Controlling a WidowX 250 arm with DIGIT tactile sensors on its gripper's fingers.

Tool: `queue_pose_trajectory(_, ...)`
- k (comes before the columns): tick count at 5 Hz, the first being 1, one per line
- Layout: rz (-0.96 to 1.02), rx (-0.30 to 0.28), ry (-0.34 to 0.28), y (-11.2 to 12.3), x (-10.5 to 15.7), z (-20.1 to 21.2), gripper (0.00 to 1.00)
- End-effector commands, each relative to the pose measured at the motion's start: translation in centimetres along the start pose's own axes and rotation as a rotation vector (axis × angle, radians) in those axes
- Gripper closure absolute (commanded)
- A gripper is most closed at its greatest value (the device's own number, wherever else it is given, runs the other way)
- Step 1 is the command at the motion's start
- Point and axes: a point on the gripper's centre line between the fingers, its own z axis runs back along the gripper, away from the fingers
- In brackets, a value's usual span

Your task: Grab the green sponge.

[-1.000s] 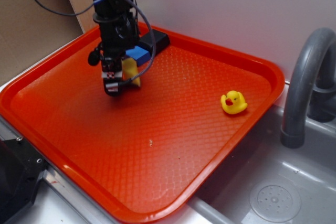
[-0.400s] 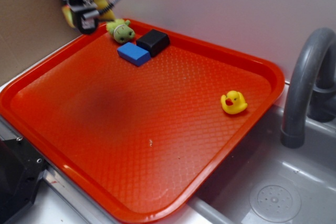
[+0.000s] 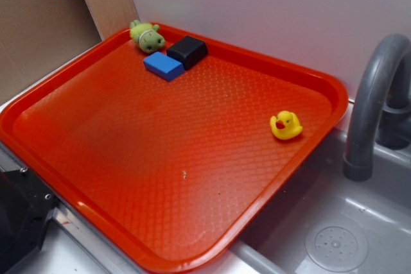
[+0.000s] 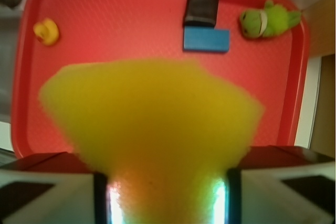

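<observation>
Wrist view shows the green sponge (image 4: pixel 152 129) pinched between the jaws, its wide yellow end flaring out beyond them and filling most of the view. Well below the jaws lies the red tray (image 4: pixel 105 35). On it a blue block (image 4: pixel 206 40) touches a black block (image 4: pixel 201 8), a green plush toy (image 4: pixel 266 20) sits beside them, and a rubber duck (image 4: pixel 46 31) stands well apart.
</observation>
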Motion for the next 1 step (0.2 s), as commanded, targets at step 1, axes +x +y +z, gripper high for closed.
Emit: queue_pose_trajectory(1, 0.007, 0.049, -0.127, 0.56, 2.13, 0.47, 1.0)
